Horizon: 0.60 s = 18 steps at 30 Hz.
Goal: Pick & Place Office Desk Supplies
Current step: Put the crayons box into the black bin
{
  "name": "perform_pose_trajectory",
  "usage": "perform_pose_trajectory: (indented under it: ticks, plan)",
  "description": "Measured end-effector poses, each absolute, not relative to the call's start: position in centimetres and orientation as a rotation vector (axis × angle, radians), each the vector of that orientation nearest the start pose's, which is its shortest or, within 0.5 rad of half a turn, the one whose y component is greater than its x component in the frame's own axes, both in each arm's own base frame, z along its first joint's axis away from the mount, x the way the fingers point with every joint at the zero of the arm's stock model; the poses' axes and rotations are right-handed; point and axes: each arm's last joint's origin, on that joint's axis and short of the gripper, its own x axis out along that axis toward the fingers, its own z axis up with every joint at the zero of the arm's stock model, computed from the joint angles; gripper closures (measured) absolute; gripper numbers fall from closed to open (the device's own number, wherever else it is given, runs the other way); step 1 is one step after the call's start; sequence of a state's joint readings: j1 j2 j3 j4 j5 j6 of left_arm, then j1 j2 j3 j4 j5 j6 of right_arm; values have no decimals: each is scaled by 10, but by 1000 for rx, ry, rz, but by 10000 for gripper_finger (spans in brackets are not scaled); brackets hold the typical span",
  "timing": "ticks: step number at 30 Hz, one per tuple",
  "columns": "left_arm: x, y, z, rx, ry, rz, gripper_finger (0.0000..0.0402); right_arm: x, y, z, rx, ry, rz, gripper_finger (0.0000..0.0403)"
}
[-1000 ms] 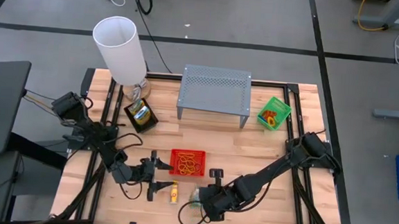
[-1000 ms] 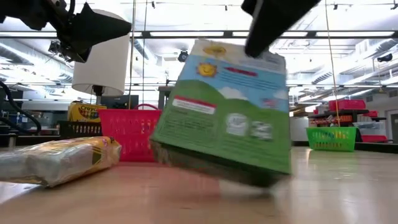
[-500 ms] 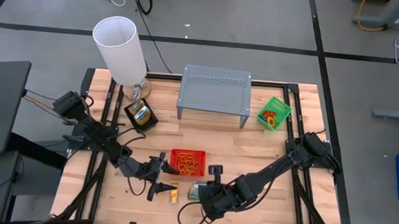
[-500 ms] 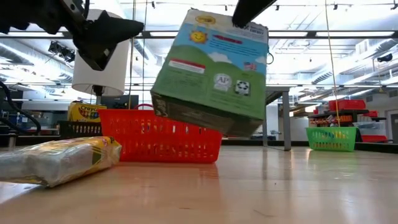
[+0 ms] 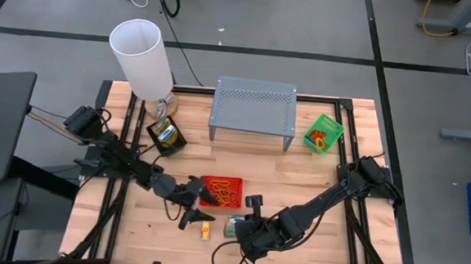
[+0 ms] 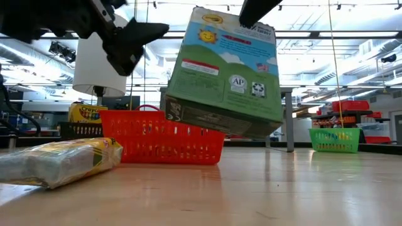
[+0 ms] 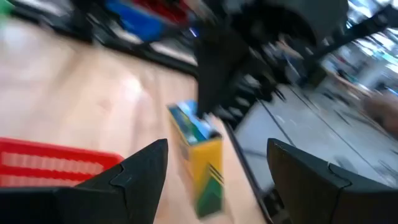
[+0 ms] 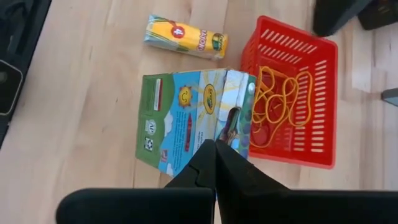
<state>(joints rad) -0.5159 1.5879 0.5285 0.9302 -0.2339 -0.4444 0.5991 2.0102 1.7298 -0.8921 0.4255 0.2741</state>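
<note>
Right hand [image 8: 216,146] clamped on the top edge of a green crayon box [image 6: 223,72], fingers pressed together, box lifted clear of the table [image 5: 315,178] and tilted. From the low camera, underside of the box well above the wood, right arm cut off at the upper frame edge. From overhead, box [image 5: 234,225] mostly hidden under the right wrist, near the front edge of the table, just in front of the red mesh tray [image 5: 220,192].

Red tray [image 8: 291,93] holding a tangle of orange rubber bands [image 8: 278,102], with something red beneath them, too tangled to tell apart.

Small yellow crayon packet [image 5: 206,227] lying flat near the front edge, just beside the lifted box; same packet [image 8: 186,37] seen whole in the right wrist view, and close and partly cut off at the frame edge in the low view [image 6: 59,162].

Left hand [image 5: 190,203] above the table at the red tray's left side, fingers apart, nothing between them. Left wrist view badly smeared: two dark fingers [image 7: 140,180], a strip of red tray, the lifted crayon box; background not readable.

Green mesh tray [image 5: 323,133] near the back right corner, contents orange and red, too small to identify. Black box [image 5: 166,136] with a yellow crayon pack near the back left, beside the white lampshade [image 5: 142,57]. Grey perforated stand [image 5: 253,107] at the back centre.
</note>
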Motion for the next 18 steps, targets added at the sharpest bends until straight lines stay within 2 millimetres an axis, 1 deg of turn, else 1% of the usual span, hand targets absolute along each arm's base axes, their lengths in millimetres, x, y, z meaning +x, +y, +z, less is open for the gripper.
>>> perform_pose_trajectory:
  ticks: [3, 7, 14, 16, 18]
  plan:
    - [266, -137, 172, -402, 273, -293, 126, 354, 227, 246, -348, 1024, 24, 403]
    - [278, -137, 177, -344, 349, -267, 126, 354, 226, 243, -401, 1016, 7, 403]
    - [295, -138, 200, -303, 346, -262, 126, 353, 225, 238, -472, 1039, 16, 403]
    - [301, -137, 207, -316, 379, -285, 126, 352, 224, 237, -492, 1052, 23, 403]
    - [306, -136, 214, -343, 449, -301, 125, 352, 224, 238, -505, 1047, 31, 403]
